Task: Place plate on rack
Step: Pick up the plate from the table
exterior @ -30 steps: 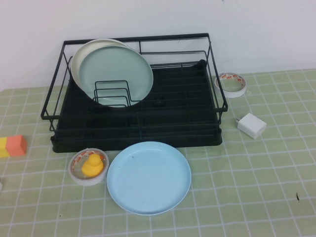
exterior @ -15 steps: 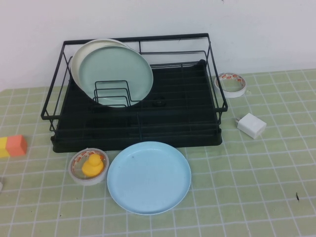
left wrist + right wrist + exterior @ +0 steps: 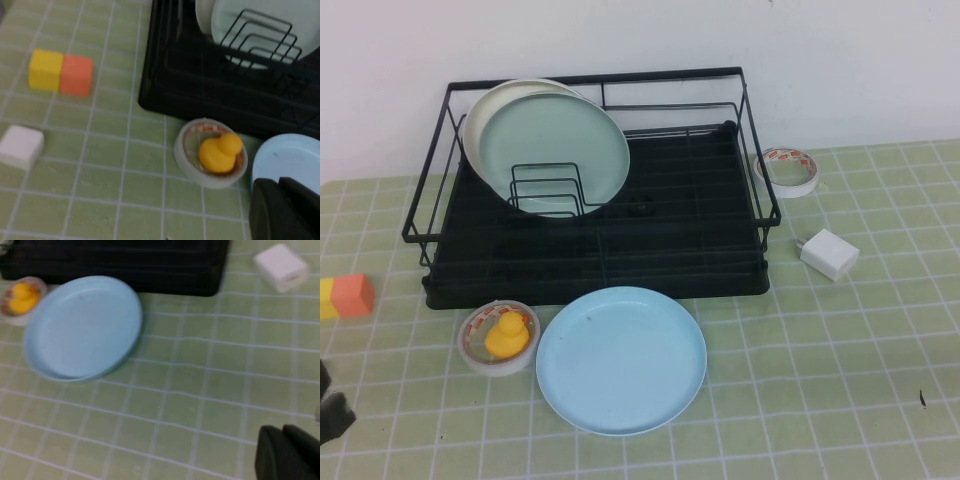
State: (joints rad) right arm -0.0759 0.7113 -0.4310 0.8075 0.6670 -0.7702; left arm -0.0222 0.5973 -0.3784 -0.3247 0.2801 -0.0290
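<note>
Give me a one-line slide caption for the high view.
Blue plate lies flat before the rack; left end effector enters at the table's near-left corner, right end effector out of view.

Even, bright, diffuse light across the high view, crisp throughout, shadows faint. The plate throws just a thin soft shadow on the green checked cloth; no glare on it. The rack reads as dense black, its tray detail lost. Both wrist views are soft and blurred, grid lines smeared, dark gripper parts at the edges fully out of focus.
</note>
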